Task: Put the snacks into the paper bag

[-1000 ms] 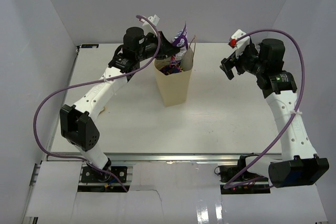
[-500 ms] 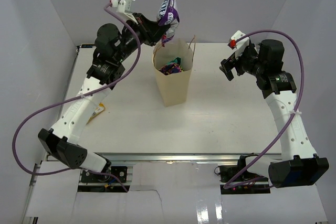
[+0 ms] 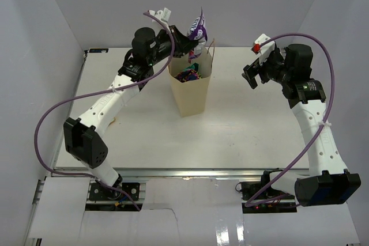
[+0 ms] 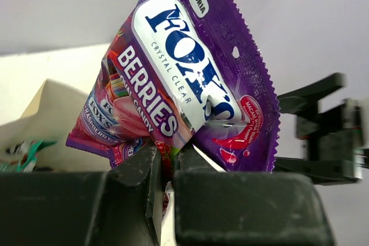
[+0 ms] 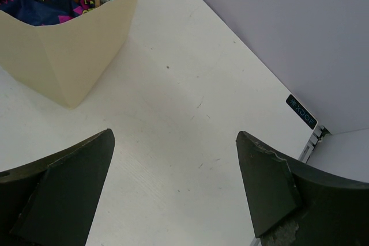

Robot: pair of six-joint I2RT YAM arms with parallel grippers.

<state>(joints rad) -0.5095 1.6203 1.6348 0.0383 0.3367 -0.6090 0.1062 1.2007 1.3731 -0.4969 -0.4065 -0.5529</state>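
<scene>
Over bag (image 3: pixel 190 93), left end effector (image 4: pixel 167 162) pinches glossy purple packet (image 4: pixel 190 79); right end effector (image 5: pixel 173 182) spread.

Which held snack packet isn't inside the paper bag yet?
The purple Fox's Berries candy packet: the left tool pinches its lower edge, holding it raised at the paper bag mouth, while other packets lie inside.

Table (image 3: pixel 248 136): we see a flat white top with faint scuffs, filling the middle of the frame.
Paper bag (image 3: pixel 190 93): stands upright on it, upper middle, mouth open.
Left side: a small yellowish scrap (image 3: pixel 115 121) beside the arm; we cannot tell what it is.
Right edge, right wrist view: a dark label (image 5: pixel 301 111) at the table's edge.
</scene>
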